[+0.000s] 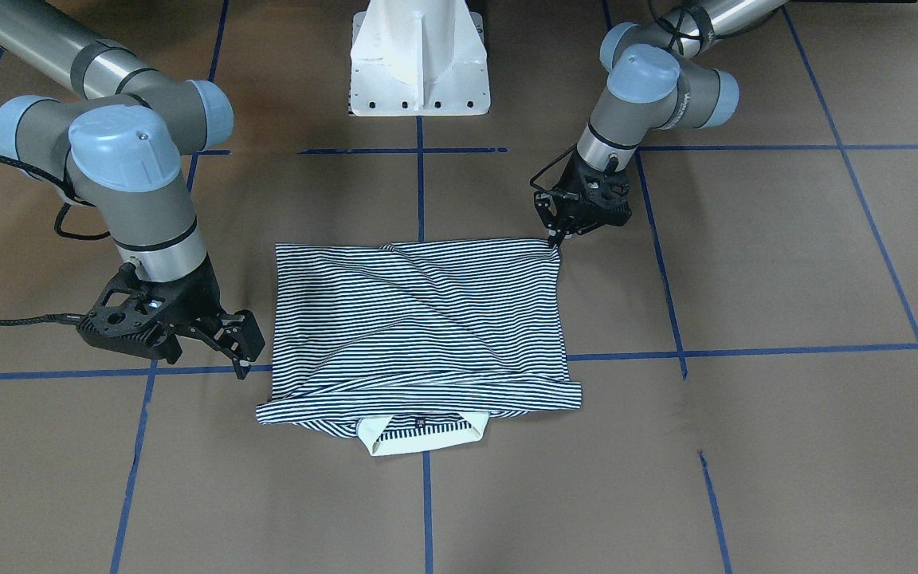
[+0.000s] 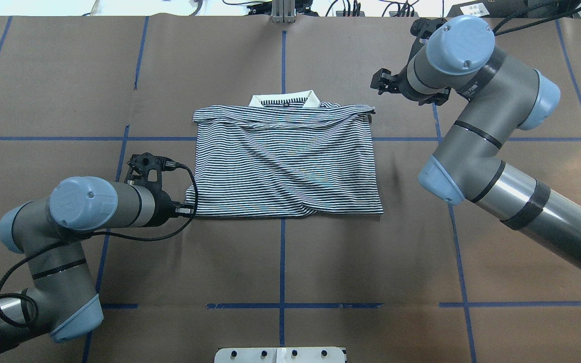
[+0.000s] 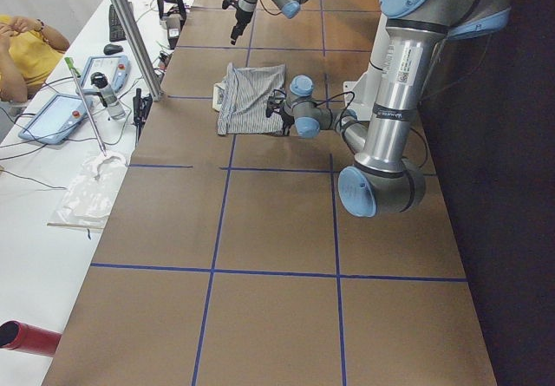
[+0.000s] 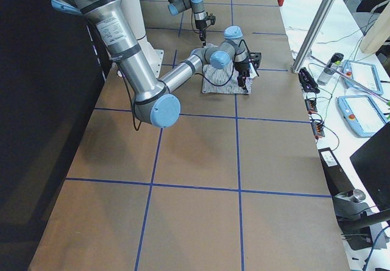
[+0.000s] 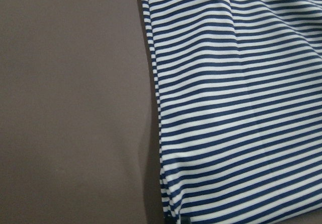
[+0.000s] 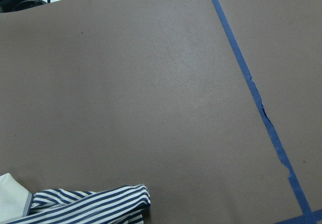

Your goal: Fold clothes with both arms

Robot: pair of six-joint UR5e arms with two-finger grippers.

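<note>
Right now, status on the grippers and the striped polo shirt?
Left gripper at corner of navy-and-white striped polo shirt, gripping it. Right gripper open, beside shirt, not touching. Shirt folded flat, cream collar showing. No obstacle seen.

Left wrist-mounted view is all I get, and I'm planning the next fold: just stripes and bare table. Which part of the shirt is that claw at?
Observer: The left claw is at a corner of the shirt, on the edge facing the pedestal.
Operator: Where's the collar?
Observer: The collar pokes out along the opposite, far edge.
Operator: And the other arm?
Observer: The right claw is beside the shirt's other side, not touching it.
</note>
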